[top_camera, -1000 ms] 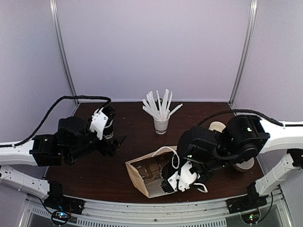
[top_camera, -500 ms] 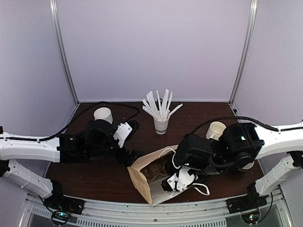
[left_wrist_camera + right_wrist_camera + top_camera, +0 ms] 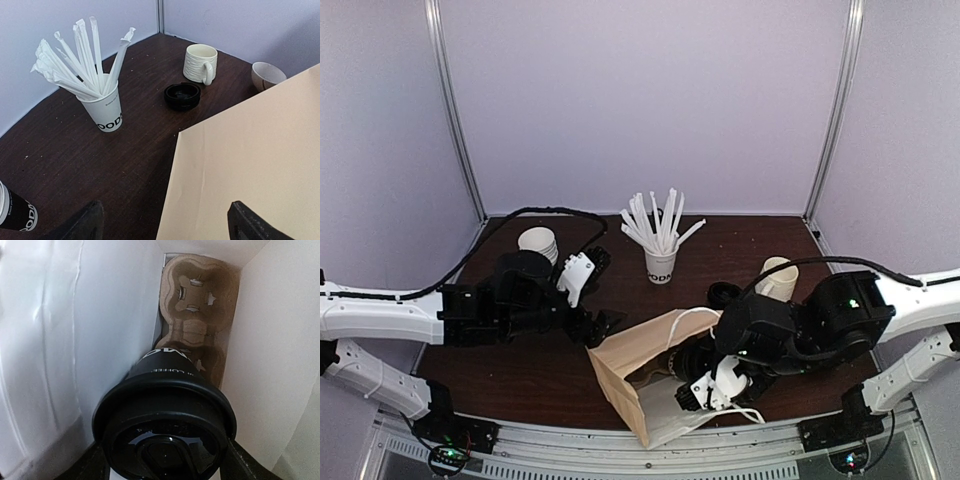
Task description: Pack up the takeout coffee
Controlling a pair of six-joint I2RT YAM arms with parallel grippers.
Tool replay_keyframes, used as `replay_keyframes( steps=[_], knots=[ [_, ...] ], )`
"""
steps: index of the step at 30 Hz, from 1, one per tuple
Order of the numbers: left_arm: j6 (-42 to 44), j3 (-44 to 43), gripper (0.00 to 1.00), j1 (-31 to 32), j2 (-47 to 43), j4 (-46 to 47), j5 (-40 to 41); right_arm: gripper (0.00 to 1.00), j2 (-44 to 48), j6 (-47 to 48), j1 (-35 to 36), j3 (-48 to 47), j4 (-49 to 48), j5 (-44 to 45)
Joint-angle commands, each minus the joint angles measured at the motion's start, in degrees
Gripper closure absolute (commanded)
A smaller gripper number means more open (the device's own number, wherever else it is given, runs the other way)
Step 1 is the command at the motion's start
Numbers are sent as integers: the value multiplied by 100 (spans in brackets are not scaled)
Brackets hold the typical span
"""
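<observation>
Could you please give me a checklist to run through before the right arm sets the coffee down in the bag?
1. Takeout coffee held by the right end effector: ok, clamped between both fingers.
2. Lid on the cup: ok.
3. Cup inside the paper bag: ok, walls on both sides.
4. Far socket of the cup carrier free: ok.
5. Cup seated in the carrier: cannot tell, its base is hidden.
6. Left end effector steadying the bag: not ok, open and not clamping it.
</observation>
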State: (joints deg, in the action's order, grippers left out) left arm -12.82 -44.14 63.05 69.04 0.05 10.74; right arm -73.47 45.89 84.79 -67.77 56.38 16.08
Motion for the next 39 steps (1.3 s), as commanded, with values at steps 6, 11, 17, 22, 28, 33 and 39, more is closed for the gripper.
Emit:
replay_keyframes(
  steps=[6, 11, 17, 22, 28, 33, 39],
  knots=[
    [33, -271, 11, -30, 200, 265, -398, 42, 8, 117, -3, 469, -1059, 886],
    [33, -206, 11, -30, 162, 331, -490, 42, -119, 174, -7, 525, -1268, 1017],
    [10, -159, 12, -30, 169, 416, -602, 42, -288, 261, -3, 686, -1550, 1174],
    [9, -157, 12, -30, 152, 415, -700, 41, -390, 219, -52, 700, -1628, 1169],
    [-8, -57, 13, -29, 123, 495, -734, 41, -544, 202, -189, 686, -1732, 1173],
    [1, -38, 13, -29, 108, 496, -749, 40, -702, 190, -290, 685, -1687, 1131],
    [33, -10, 13, -30, 97, 494, -736, 40, -817, 165, -405, 635, -1658, 1007]
  ],
)
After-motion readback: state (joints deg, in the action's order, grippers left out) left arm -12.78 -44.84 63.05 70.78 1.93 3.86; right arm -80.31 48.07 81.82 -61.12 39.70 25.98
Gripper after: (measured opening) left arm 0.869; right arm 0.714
